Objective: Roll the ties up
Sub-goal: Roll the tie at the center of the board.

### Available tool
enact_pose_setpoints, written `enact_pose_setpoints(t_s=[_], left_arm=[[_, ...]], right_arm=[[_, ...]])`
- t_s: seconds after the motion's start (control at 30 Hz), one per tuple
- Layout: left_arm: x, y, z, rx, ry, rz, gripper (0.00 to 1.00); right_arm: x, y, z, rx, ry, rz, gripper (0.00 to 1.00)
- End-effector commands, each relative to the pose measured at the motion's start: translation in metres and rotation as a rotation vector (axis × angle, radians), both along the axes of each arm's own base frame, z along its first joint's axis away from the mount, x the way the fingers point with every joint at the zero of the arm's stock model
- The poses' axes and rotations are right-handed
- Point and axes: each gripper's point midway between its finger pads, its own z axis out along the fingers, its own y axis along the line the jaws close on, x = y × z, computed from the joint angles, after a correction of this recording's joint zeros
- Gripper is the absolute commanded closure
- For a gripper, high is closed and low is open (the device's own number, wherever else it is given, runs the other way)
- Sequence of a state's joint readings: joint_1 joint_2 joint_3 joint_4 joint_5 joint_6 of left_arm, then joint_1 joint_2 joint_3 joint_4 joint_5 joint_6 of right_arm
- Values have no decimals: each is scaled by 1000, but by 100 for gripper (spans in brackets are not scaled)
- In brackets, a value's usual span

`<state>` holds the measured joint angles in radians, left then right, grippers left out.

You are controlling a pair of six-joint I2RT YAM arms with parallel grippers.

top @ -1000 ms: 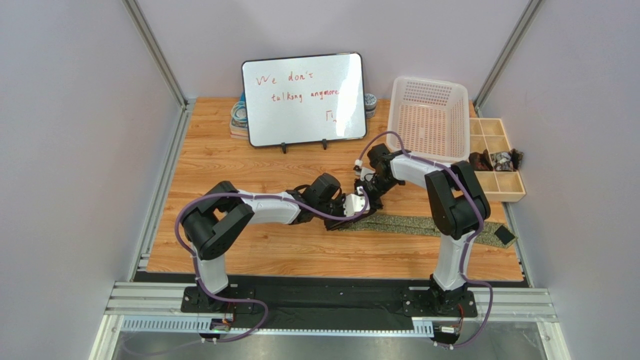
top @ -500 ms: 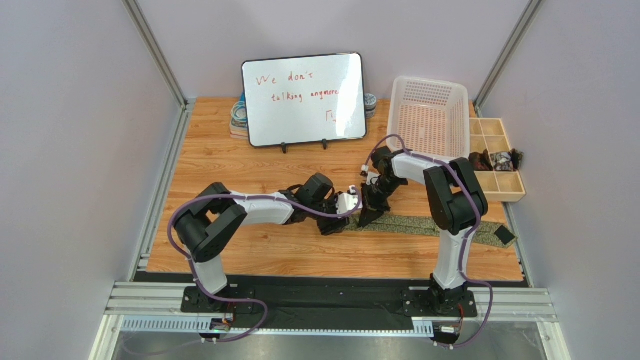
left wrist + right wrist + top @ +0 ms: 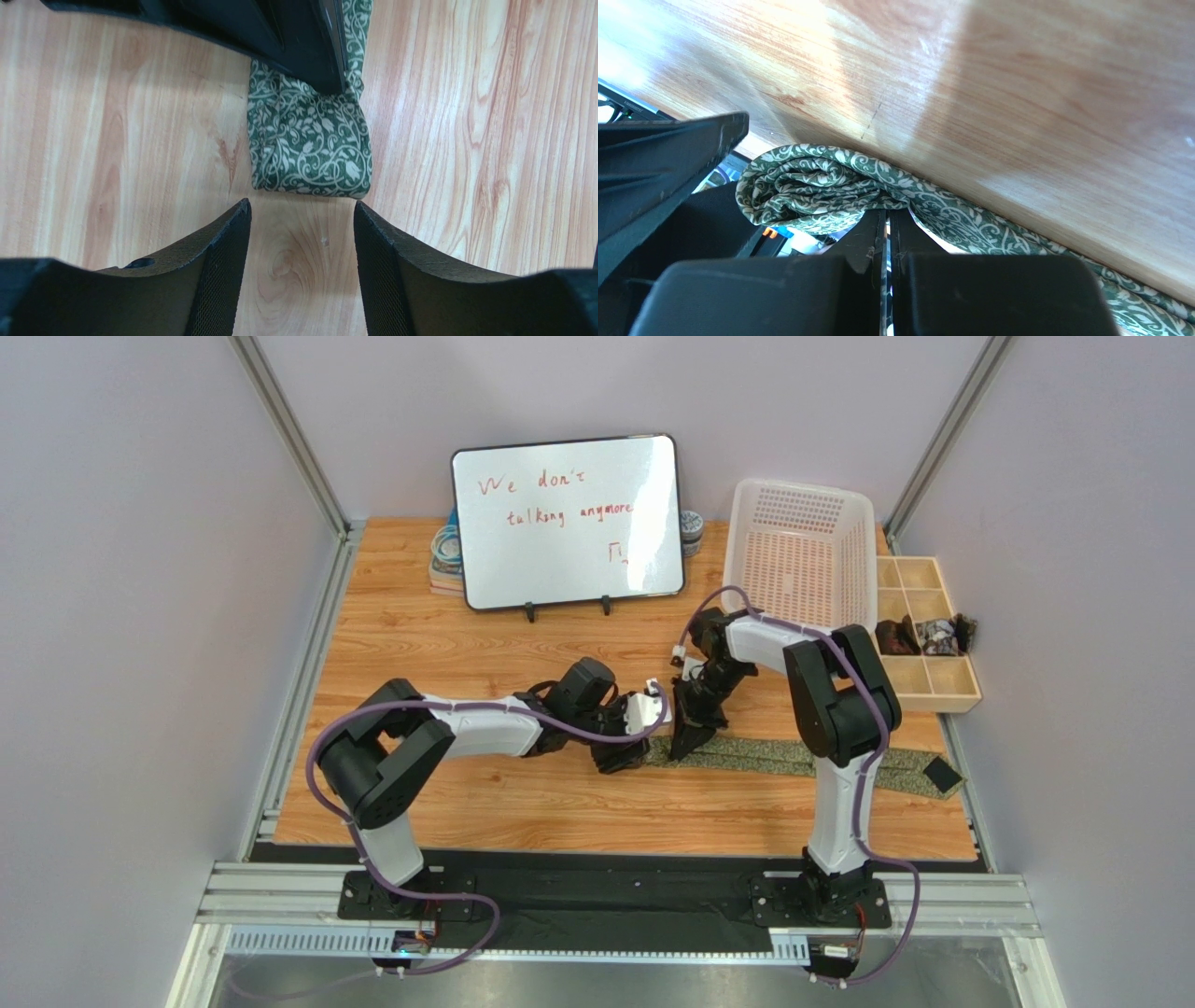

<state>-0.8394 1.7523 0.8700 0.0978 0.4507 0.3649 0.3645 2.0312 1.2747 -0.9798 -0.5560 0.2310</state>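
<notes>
- The left hand (image 3: 302, 210) is seen released, its fingers spread and empty. It is held low over the surface (image 3: 421, 616), just left of the tie's rolled end.
- The tie (image 3: 786, 755) is laid flat along the near part of the surface, from the middle out to the right edge. Its left end is turned into a small, loose roll (image 3: 309, 150).
- The right hand (image 3: 887, 225) is clenched, with its tips set down on the cloth just right of the roll. A little cloth seems to be nipped between them.
- The black-lined tip (image 3: 943, 777) is found at the right end, not yet rolled.
- The cloth is judged light, soft and limp, and likely to slacken and unwind if let go. The roll is best taken across its width, at both edges, with the flat length kept straight and taut.
</notes>
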Motion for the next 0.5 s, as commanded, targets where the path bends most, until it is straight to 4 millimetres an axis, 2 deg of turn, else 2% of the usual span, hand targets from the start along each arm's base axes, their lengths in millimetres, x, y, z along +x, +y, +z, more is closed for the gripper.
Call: enact_pose_setpoints(t_s=[0.0,0.13,0.47], left_arm=[[10,-27,33,-121,-63,-53,40],[9,-37,41,-149,-86,-91,41],[2,-46,29,-139,-64,-134,41]], right_arm=[[15,-24,-55,-178,-115,101,100],[18,-14,-52,-142,-126,110,100],[20,-10,-52,-123,-129,116,100]])
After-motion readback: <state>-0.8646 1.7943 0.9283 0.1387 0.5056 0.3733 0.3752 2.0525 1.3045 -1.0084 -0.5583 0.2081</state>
